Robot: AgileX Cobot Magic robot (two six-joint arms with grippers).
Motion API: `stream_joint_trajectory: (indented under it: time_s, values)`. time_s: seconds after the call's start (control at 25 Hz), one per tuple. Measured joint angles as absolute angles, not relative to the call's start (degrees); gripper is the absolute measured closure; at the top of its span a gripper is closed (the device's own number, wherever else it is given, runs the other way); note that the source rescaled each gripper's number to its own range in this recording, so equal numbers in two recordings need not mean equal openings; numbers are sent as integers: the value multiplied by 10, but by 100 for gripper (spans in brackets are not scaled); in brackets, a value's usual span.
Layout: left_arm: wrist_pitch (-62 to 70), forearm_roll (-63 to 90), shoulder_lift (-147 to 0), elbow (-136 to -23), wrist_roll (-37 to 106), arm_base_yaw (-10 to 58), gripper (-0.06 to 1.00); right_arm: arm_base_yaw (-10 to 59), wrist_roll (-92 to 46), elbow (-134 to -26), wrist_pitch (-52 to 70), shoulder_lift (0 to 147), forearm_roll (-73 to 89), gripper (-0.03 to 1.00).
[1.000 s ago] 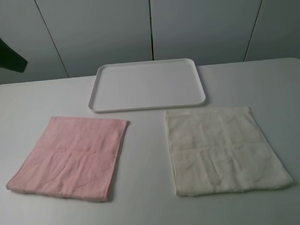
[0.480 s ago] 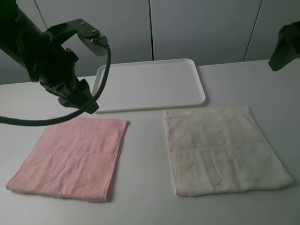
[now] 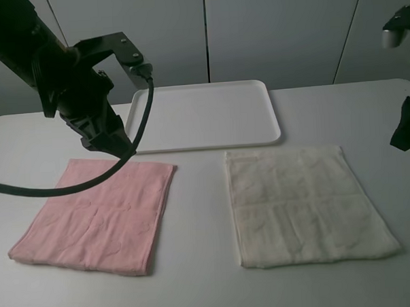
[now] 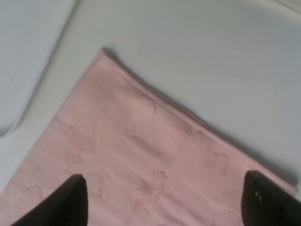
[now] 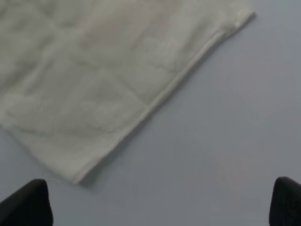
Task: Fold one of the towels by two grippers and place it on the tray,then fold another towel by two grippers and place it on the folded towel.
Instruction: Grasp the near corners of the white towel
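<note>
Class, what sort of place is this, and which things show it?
Likely a robot test bench: a white table with a pink towel, cream towel and tray laid out neatly, and a black robot arm above.

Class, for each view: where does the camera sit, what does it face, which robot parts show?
Exterior high: mounted high, facing tray, pink towel, cream towel; shows left arm, left gripper, right arm, right gripper.
Left wrist: on left arm, facing a pink towel corner; fingertips show.
Right wrist: on right arm, facing a cream towel corner; fingertips show.
Shared: each towel appears in exterior and one wrist view.
</note>
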State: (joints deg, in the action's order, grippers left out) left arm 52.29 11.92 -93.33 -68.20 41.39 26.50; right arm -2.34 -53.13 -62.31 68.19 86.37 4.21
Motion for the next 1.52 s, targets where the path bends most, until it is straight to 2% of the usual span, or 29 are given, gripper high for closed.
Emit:
stream_joint_trajectory:
  time_s: [0.16,0.76,1.16,1.32,1.52]
  values:
    - [513,118,-933,-682,419,265,9,-8,-628,-585,643,865,55,-3]
    - [515,121,-933,-682,422,272,9,2,-714,-422,556,827,45,-3]
    - [500,77,-1004,-682,435,403,9,5,-816,-312,484,824,6,-3]
    - [482,68,-1030,-682,435,431,9,8,-855,-290,451,824,-4,-3]
    - [467,62,-1043,-682,435,459,9,50,-880,-264,415,831,-21,-3]
